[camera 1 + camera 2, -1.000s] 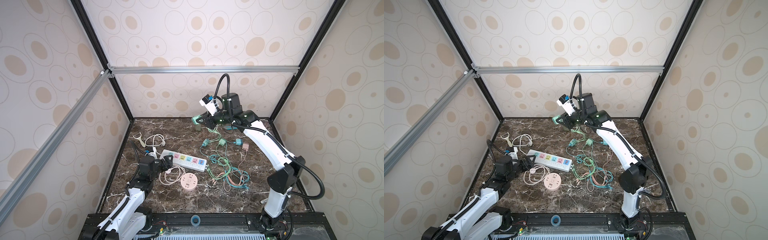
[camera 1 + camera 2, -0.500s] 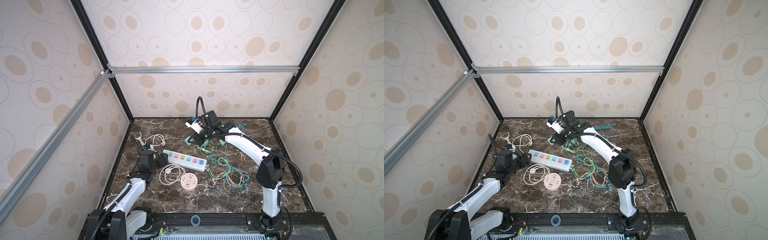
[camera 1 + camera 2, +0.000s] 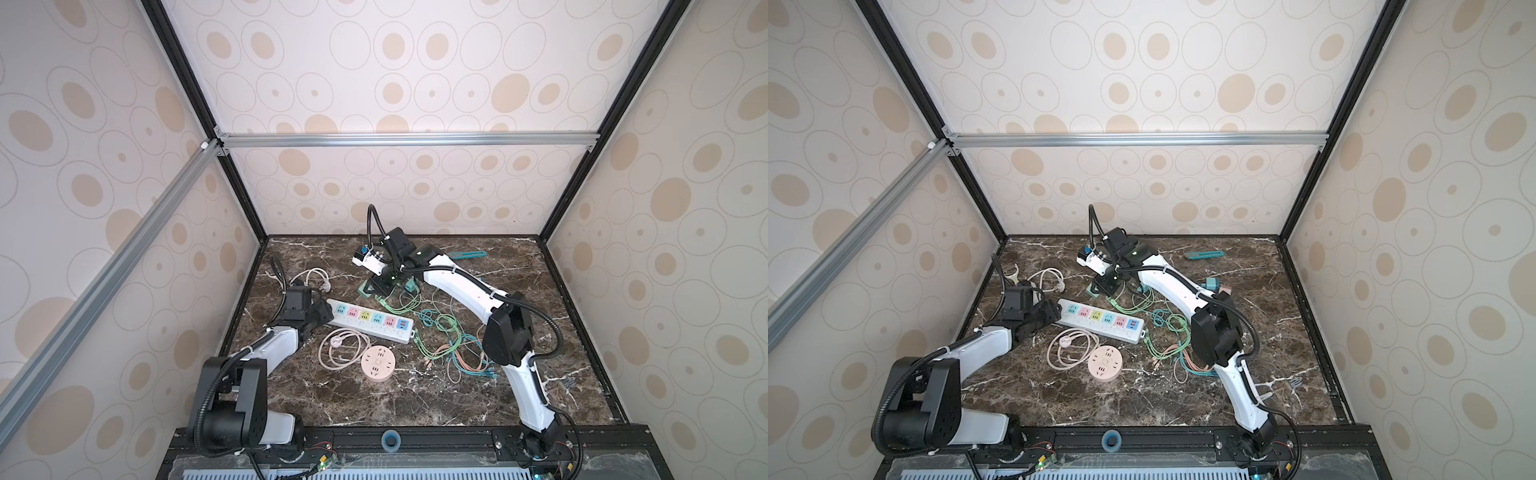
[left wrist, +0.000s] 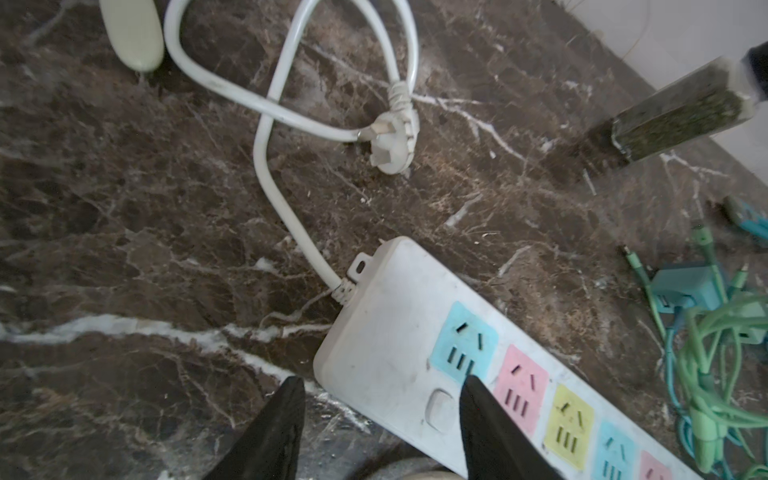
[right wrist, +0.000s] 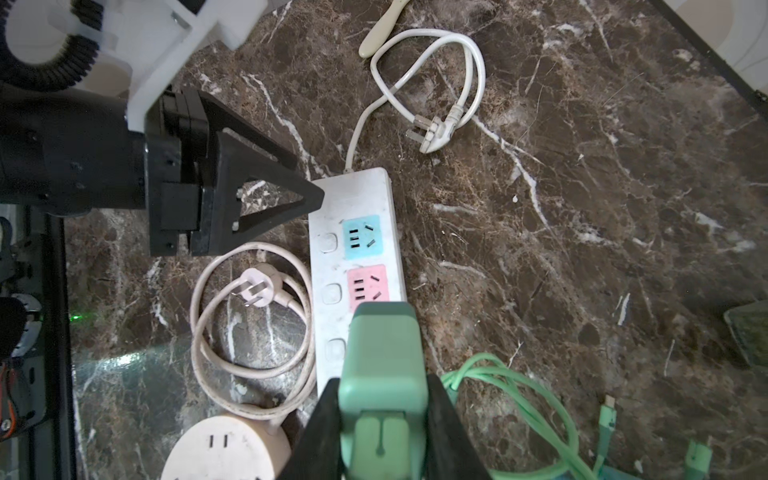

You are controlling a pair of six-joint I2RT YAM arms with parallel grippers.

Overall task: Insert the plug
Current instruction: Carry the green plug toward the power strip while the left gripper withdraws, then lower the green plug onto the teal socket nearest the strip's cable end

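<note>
At the middle of the marble surface [image 3: 374,399], I see the white power strip [image 3: 370,322] lying flat with its coloured sockets facing up. The right fingers [image 5: 449,424] are clamped on the green plug [image 5: 382,353], one on each side of its body. In both top views the plug sits just behind the strip's far edge, near the blue and pink sockets and seated in none of them. I cannot tell whether it touches the surface.

The left fingers [image 4: 274,432] stand partway apart at the strip's cord end. One is over the blue socket and one over bare surface beside the strip, and they grip nothing.

A pink round socket [image 3: 377,365] and its coiled cord [image 3: 343,347] lie just in front of the strip. Green cables [image 3: 440,332] lie tangled beside its other end.
</note>
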